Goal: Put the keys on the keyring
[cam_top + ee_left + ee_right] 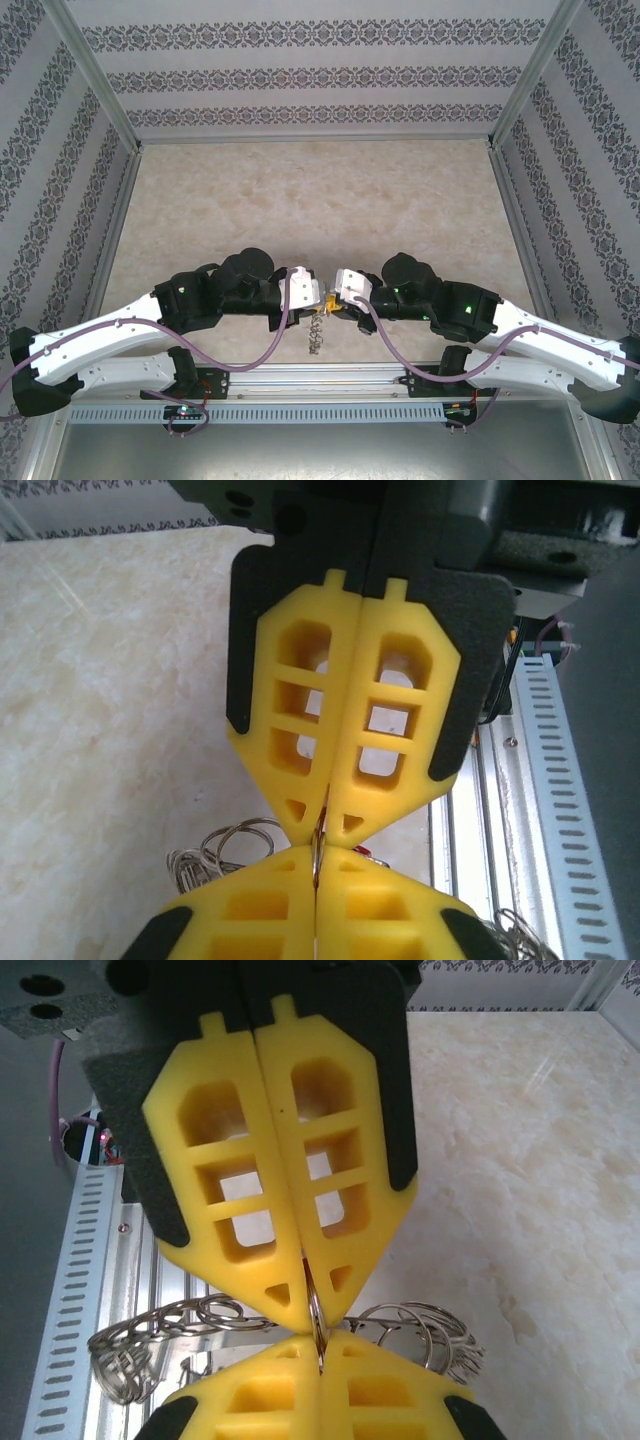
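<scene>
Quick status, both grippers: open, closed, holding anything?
Left gripper: closed, pinching the keyring.
Right gripper: closed, pinching the same keyring, tip to tip with the left.

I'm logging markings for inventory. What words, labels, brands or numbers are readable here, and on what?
None readable: no text shows on the yellow fingers, the keyring, the slotted rail or the patterned walls.
Any stamps on the keyring are too small to tell.

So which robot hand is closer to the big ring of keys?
Neither, it's a tie. The left gripper and the right gripper meet tip to tip, both pinched shut on the keyring: the left comes at it from the left, the right from the right.
</scene>
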Controlling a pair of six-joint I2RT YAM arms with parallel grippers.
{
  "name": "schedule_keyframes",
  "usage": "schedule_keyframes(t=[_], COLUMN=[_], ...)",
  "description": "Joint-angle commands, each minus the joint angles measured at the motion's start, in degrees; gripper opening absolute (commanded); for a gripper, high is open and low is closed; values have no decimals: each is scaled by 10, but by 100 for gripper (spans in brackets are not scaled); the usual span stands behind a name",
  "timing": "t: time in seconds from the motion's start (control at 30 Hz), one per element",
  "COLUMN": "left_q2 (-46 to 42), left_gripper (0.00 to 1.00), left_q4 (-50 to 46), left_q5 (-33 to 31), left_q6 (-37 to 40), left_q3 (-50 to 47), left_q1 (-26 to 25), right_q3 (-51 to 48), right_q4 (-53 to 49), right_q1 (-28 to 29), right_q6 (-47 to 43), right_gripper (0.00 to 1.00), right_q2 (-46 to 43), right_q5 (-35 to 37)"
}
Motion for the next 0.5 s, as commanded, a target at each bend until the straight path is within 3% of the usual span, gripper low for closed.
schedule_keyframes(t=[0.0, 0.2, 0.37, 0.47], left_q2=[-5, -47, -77, -78], left_gripper=[0, 0, 0, 0], left_q4=[10, 42, 67, 68], left_q5=[4, 25, 39, 43], left_q6=[6, 0, -6, -6], left_q3=[-4, -22, -37, -39], left_q1=[-5, -4, -5, -5], right_q3=[16, 2, -24, -31], right_q4=[25, 23, 37, 45], right_q1=[0, 0, 0, 0], right_q6=[0, 12, 36, 43], right_gripper=[0, 0, 15, 13], right_q2=[-10, -18, -43, -58], right_q5=[-15, -22, -18, -19])
